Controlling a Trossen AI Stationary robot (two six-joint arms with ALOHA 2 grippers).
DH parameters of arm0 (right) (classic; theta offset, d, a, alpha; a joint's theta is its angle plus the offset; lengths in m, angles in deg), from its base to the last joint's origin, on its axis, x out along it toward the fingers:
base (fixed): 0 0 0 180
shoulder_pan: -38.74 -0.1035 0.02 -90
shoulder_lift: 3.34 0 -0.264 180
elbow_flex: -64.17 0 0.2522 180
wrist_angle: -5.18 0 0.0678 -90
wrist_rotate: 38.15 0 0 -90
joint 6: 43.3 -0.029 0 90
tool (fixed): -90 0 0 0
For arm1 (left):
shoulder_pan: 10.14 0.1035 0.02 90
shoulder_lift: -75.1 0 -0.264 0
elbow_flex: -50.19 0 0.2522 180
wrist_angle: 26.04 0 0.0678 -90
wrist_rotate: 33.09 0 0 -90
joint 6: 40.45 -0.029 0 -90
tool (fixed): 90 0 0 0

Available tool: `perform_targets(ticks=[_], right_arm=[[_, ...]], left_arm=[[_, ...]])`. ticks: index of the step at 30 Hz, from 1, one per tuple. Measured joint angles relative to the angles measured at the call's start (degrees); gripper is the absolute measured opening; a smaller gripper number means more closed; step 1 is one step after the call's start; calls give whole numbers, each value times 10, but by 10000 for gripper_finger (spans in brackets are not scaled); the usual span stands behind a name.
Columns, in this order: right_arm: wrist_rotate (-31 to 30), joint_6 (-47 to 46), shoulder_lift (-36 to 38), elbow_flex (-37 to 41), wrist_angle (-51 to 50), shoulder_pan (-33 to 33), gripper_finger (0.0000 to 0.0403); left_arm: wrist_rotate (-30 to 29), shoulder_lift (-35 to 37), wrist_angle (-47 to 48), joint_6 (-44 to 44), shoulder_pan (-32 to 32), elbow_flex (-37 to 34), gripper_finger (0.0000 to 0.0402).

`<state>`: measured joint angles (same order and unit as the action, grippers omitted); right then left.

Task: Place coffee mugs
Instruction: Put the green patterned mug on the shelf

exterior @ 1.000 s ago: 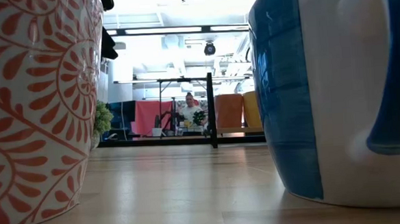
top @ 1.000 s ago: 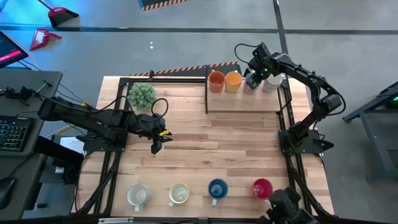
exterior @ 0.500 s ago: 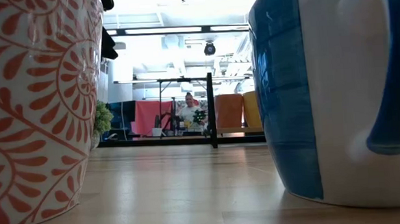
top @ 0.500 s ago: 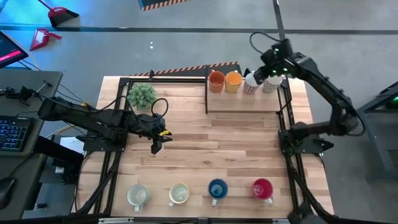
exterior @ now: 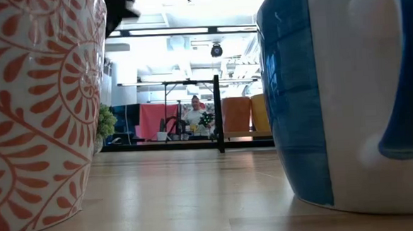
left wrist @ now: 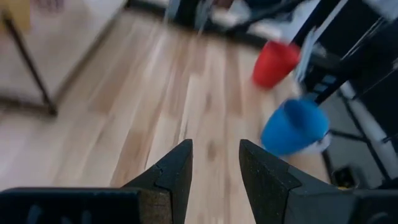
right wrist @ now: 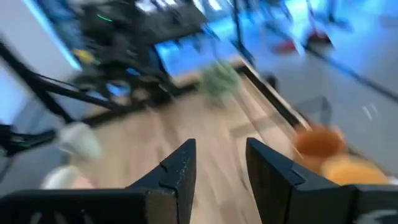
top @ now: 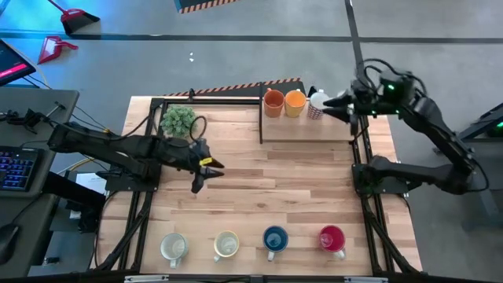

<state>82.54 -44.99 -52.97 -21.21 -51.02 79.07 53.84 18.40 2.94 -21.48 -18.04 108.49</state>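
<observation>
The left gripper (top: 203,174) is seen over the left half of the bench (top: 259,196), its fingers spread with nothing between them; in the left wrist view bare wood shows through the gap. Just behind it, near the far left corner, a green potted plant (top: 179,119) is found. Along the near edge four coffee mugs are lined up: a white one (top: 173,247), a cream one (top: 226,245), a blue one (top: 274,240) and a red-pink one (top: 332,237). At the far edge, on a raised wooden platform (top: 306,130) fenced by a black frame (top: 262,114), two orange mugs (top: 273,102) are set side by side, then a patterned mug (top: 317,103). The right gripper (top: 333,108) is held well above the mugs, at the platform's right end, its fingers parted and empty. In the low view two mugs close to the lens block most of the bench
</observation>
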Motion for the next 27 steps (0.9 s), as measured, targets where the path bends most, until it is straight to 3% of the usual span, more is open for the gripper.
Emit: perform_targets(ticks=[6,14,22,27], right_arm=[[-6,-21,18,0,77,-103,119],[-70,-28,-32,33,115,-252,119],[-99,-68,-23,178,261,-352,119],[-162,-115,19,300,370,-414,119]], left_arm=[[-3,0,-19,-66,0,60,119],[12,1,-24,-90,-3,105,119],[23,23,48,-34,-55,105,119],[-23,38,41,12,-111,63,119]])
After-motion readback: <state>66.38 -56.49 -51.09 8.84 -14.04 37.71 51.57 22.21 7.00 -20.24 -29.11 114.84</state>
